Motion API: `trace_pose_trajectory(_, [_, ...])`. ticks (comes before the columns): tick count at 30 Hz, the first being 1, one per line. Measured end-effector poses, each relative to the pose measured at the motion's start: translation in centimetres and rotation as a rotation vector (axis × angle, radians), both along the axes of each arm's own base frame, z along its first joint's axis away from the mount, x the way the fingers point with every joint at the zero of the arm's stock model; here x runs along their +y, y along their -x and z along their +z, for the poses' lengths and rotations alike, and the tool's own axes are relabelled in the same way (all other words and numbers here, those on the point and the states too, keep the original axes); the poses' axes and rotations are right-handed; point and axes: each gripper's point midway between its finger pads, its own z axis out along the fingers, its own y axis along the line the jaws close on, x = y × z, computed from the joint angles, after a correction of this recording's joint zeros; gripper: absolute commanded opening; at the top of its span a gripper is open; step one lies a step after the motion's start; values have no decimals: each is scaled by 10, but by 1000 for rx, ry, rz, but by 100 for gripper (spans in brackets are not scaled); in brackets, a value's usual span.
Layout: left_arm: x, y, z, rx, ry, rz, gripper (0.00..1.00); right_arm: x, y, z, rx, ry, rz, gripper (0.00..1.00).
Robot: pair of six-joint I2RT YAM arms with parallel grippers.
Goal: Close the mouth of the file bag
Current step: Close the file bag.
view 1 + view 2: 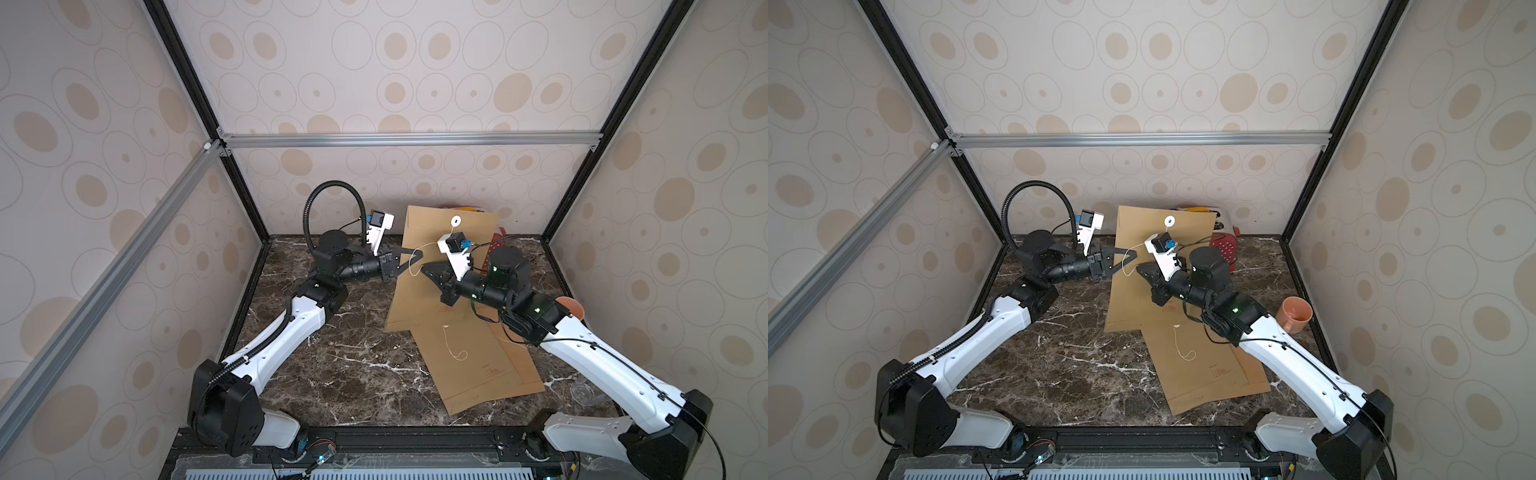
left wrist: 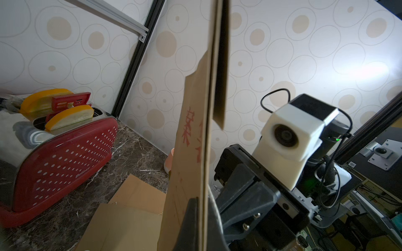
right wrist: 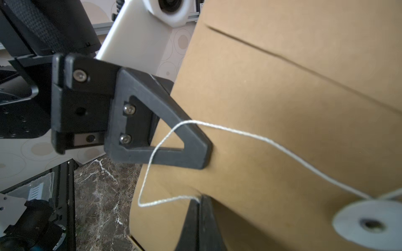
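Observation:
The brown file bag (image 1: 444, 249) stands upright at the back of the table, its front face with a white disc (image 1: 456, 220) turned toward me. My left gripper (image 1: 415, 254) is shut on the bag's left edge; in the left wrist view the edge (image 2: 191, 152) runs between the jaws of that gripper (image 2: 204, 217). A flap (image 2: 221, 65) hangs slightly off the bag's body. A white string (image 3: 239, 132) runs from the disc (image 3: 369, 223) in a slack loop to my right gripper (image 3: 199, 202), which is shut on its end in front of the bag (image 3: 282, 108).
More brown file bags (image 1: 478, 365) lie flat on the marble table (image 1: 332, 365), one with a loose string (image 1: 453, 353). A red toaster (image 2: 61, 152) holding yellow slices stands behind the upright bag. An orange cup (image 1: 1296, 313) sits by the right wall.

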Motion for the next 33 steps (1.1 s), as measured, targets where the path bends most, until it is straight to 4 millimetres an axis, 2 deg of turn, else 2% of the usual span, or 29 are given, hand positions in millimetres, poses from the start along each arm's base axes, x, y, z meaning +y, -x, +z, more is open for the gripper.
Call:
trace_pose_trajectory(4, [2,-2,0,3,1,6,0,-5,2,-28,36,28,-13,0])
trace_pose_trajectory(9, [3,-3,0,5,2,11,0,-7,2,-50,70,51,-23,0])
trace_pose_trajectory(13, [4,-4,0,5,2,13,0,-11,0,-57,80,54,-38,0])
trace_pose_trajectory(22, [13,-9,5,-5,7,40,0,-35,-12,-67,93,54,-104,0])
trace_pose_trajectory(33, [18,-8,13,-23,22,49,0,-44,-19,-81,132,57,-118,0])
